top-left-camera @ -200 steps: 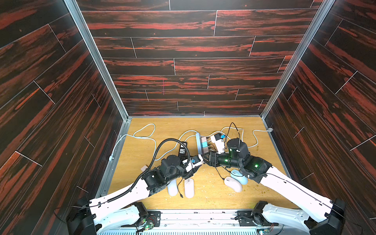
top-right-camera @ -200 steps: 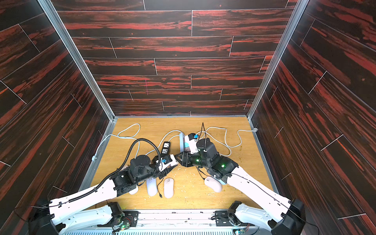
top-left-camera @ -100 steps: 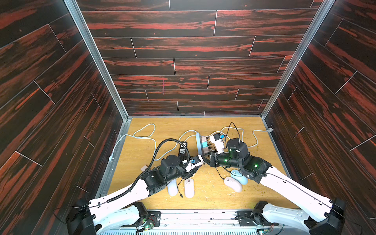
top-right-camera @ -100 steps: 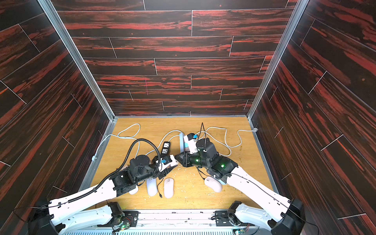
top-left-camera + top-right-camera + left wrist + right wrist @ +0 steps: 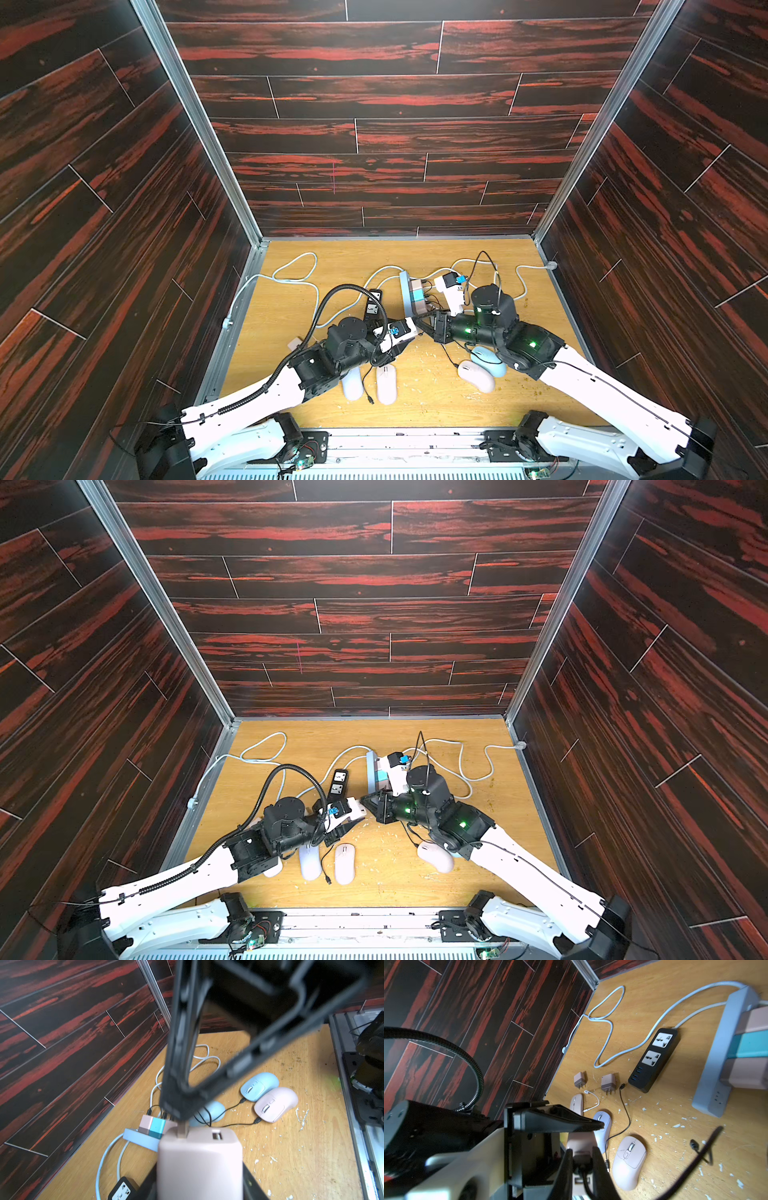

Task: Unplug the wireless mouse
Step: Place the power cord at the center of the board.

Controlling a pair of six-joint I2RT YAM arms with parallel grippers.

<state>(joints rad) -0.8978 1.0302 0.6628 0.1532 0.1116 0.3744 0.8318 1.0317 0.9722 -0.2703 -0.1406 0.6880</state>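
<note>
Arms (image 5: 257, 395) (image 5: 598, 382) reach inward, right gripper (image 5: 581, 1152) pinching plug (image 5: 182, 1131) atop held charger (image 5: 200, 1164).

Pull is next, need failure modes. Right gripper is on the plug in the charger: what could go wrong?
1. Right gripper pinches the plug just at its tips; it may slip off on the pull.
2. Left gripper holds the charger in the air; an off-axis pull could twist it loose.
3. The cable seems to run to the pink mouse; a long pull may drag it.
</note>
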